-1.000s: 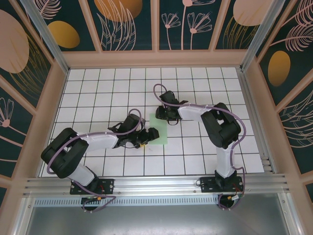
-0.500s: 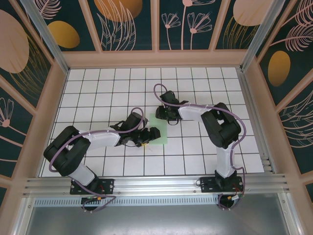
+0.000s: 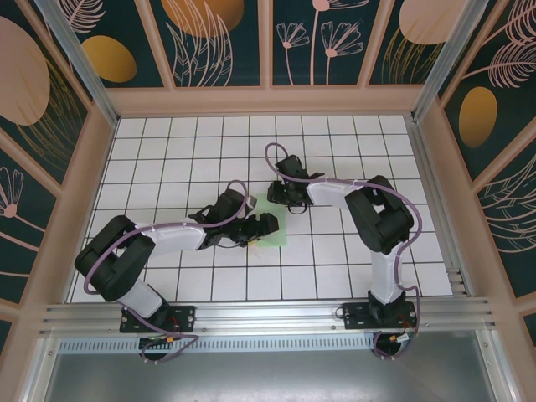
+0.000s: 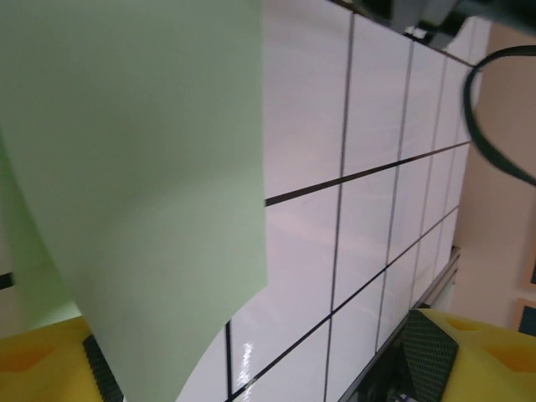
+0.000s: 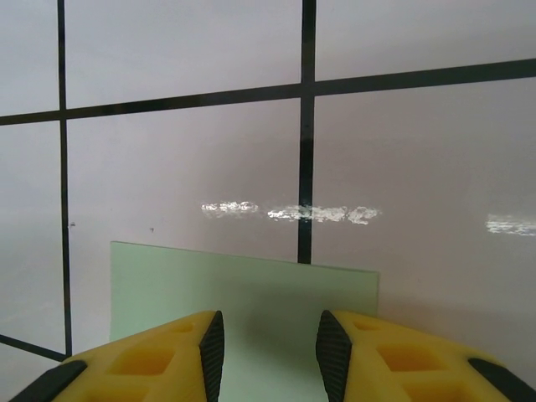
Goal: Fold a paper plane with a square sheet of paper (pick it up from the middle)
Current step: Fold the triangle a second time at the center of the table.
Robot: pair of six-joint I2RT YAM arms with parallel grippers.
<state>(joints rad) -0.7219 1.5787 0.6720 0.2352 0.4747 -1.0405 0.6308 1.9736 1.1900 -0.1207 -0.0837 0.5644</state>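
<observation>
Top view: white gridded worktop (image 3: 167, 151) inside patterned walls, with two arms bolted at its near edge. The left arm (image 3: 167, 239) and right arm (image 3: 377, 218) both reached inward to the middle, so that they met the sheet (image 3: 277, 231) from opposite sides.

The sheet, pale green and not yet shaped into a plane, lay near the centre of the worktop between the two claws. Its far edge rested flat on the tiles. In the left wrist view its near part rose off the surface in a soft curve, probably lifted to start a fold.

The left claw (image 3: 261, 228) stood wide open at the sheet's near-left side, the raised paper against one yellow finger and gripped by neither. The right claw (image 3: 281, 196) sat low over the far edge. Its pads were drawn close with a narrow gap between them, and the paper showed in that gap. It seemed placed to pin that edge and stop the sheet sliding, but whether it touched the paper could not be told.

No brand, label or writing could be read; the sheet was plain.
</observation>
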